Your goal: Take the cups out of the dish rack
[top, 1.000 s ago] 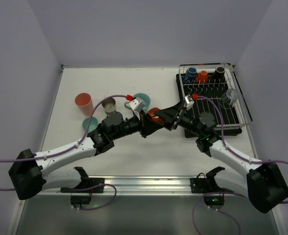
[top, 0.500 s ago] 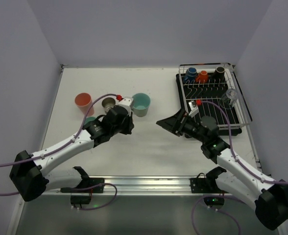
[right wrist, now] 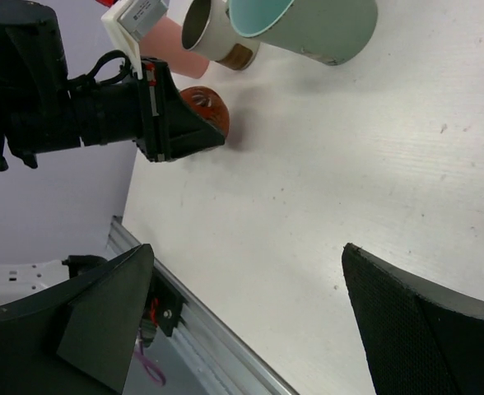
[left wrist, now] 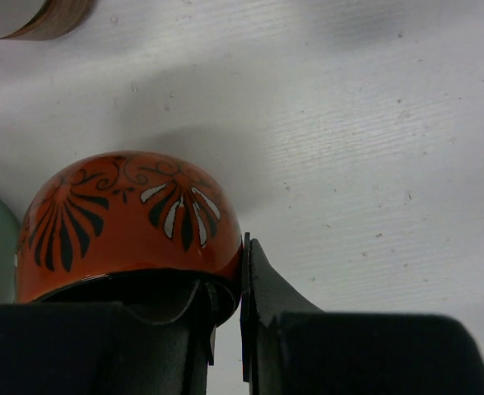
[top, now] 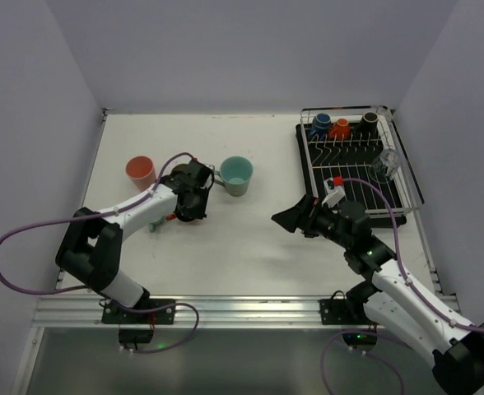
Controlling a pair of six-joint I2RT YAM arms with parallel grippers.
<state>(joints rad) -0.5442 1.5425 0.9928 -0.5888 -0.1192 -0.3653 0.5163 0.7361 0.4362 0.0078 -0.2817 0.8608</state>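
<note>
- The left hand (left wrist: pixel 225 284) is clamped on the rim of a patterned cup (left wrist: pixel 127 218), held upright at the surface (top: pixel 250 255).
- Already out: tumbler (top: pixel 141 171), teal mug (top: pixel 237 174), brown cup (right wrist: pixel 217 37).
- The right hand (top: pixel 291 218) gapes wide and holds nothing, near the rack (top: pixel 349 152).
- Still racked: blue cup (top: pixel 321 123), orange cup (top: pixel 339 127), black cup (top: pixel 369 121), glass (top: pixel 385 163). Roughly half done.

Left arm (top: pixel 131 207) folds at the overhead view's lower left, left gripper (top: pixel 189 212) left of centre pinching an orange cup (left wrist: pixel 127 218) by its rim; right arm (top: pixel 400 286) reaches up from lower right, right gripper (top: pixel 291 217) right of centre, jaws wide apart
</note>
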